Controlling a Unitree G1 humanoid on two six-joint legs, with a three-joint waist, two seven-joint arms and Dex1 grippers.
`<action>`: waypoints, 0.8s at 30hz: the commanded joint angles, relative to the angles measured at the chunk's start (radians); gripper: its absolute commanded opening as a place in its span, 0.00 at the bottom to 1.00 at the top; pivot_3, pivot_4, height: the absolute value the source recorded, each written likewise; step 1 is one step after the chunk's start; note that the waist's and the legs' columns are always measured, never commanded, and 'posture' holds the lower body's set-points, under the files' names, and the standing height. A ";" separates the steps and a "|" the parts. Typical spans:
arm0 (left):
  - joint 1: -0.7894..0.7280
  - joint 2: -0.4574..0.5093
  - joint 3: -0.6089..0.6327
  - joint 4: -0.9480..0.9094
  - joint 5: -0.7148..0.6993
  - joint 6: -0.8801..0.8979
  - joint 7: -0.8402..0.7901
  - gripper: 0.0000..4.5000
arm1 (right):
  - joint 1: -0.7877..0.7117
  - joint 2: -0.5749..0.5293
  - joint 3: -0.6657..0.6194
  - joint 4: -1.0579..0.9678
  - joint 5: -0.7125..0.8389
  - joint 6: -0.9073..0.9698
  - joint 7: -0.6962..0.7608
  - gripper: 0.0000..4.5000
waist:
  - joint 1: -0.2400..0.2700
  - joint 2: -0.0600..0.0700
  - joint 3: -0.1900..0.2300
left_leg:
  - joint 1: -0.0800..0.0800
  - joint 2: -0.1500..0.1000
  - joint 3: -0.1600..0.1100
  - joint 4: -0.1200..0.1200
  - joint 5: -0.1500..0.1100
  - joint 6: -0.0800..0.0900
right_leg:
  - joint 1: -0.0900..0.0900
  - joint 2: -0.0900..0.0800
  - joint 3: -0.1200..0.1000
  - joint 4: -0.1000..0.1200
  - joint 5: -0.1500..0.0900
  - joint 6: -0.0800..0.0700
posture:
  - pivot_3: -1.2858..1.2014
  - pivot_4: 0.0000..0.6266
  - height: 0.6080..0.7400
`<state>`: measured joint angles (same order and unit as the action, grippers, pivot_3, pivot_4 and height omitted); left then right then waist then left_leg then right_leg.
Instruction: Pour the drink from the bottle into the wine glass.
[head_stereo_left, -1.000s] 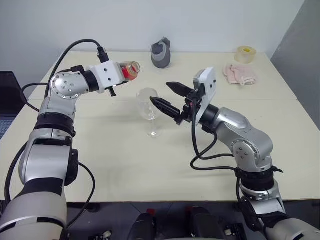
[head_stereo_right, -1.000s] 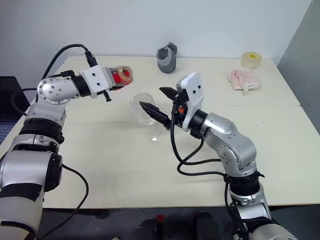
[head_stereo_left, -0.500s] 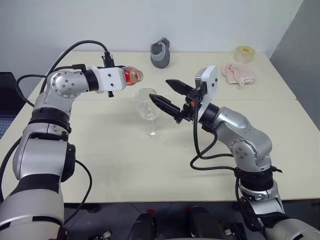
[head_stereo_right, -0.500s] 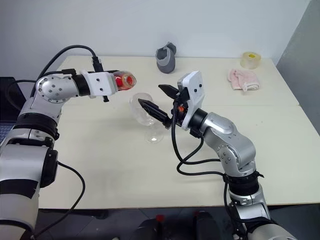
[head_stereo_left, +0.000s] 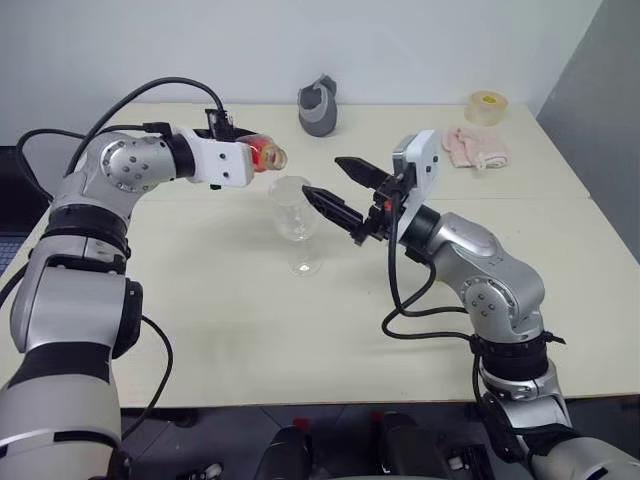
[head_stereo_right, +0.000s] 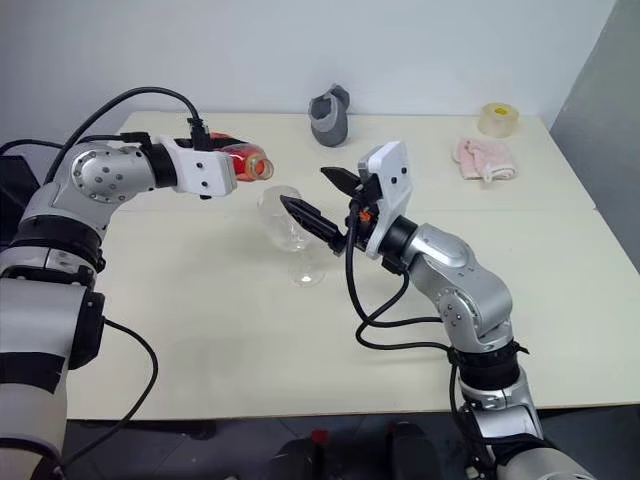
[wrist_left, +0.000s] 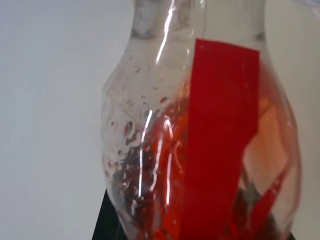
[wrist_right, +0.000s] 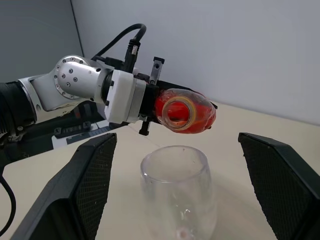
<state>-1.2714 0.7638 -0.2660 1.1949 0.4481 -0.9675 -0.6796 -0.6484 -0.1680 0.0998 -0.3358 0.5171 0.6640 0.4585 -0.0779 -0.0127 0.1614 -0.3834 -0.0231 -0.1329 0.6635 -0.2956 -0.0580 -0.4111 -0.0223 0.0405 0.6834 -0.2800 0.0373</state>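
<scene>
My left gripper (head_stereo_left: 246, 157) is shut on the bottle (head_stereo_left: 264, 153), which lies tipped on its side just above and behind the rim of the wine glass (head_stereo_left: 296, 208). The bottle's mouth is uncapped and faces the glass (wrist_right: 177, 182). The red drink (wrist_right: 200, 111) sits in the bottle's round belly, and the left wrist view shows it behind the red label (wrist_left: 220, 145). A small red spot shows low in the glass bowl. The glass stands upright on the table. My right gripper (head_stereo_left: 322, 176) is open, with one finger (wrist_right: 95, 185) on each side of the bowl and apart from it.
A grey cup-like object (head_stereo_left: 319, 105) stands at the back of the cream table (head_stereo_left: 250, 330). A roll of tape (head_stereo_left: 487, 106) and a pink cloth (head_stereo_left: 475, 147) lie at the back right. A seam runs across the tabletop behind the glass.
My left wrist has rolled and the bottle has tipped further, so its mouth now points down toward the glass rim. The right gripper has kept still.
</scene>
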 joint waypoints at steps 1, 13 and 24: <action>-0.049 0.020 0.002 0.004 0.004 -0.014 0.038 0.22 | -0.017 0.003 -0.002 -0.015 -0.002 -0.024 0.004 0.93 | -0.003 0.000 0.000 | 0.000 0.000 0.000 0.000 0.000 0.000 | 0.000 0.000 0.000 0.000 0.000 0.000 | 0.52 0.24 1.00; -0.090 0.017 -0.027 0.025 0.042 -0.030 0.089 0.22 | -0.006 0.005 0.003 -0.034 -0.006 -0.017 0.003 0.93 | -0.008 0.000 0.000 | 0.000 0.000 0.000 0.000 0.000 0.000 | -0.001 0.000 0.000 0.001 0.000 0.000 | 0.52 0.24 1.00; -0.086 0.047 -0.042 0.023 0.059 -0.076 0.087 0.22 | -0.005 0.009 0.008 -0.028 -0.009 -0.026 0.008 0.93 | -0.009 0.000 0.000 | 0.000 0.000 0.000 0.000 0.000 0.000 | -0.001 0.000 0.000 0.001 0.000 0.000 | 0.52 0.24 1.00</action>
<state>-1.3162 0.7787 -0.3180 1.2252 0.5147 -1.0299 -0.6139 -0.6474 -0.1653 0.1048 -0.3288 0.5016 0.6631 0.4586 -0.0869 -0.0128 0.1614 -0.3836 -0.0231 -0.1328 0.6636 -0.2956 -0.0580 -0.4121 -0.0223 0.0409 0.6844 -0.2801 0.0373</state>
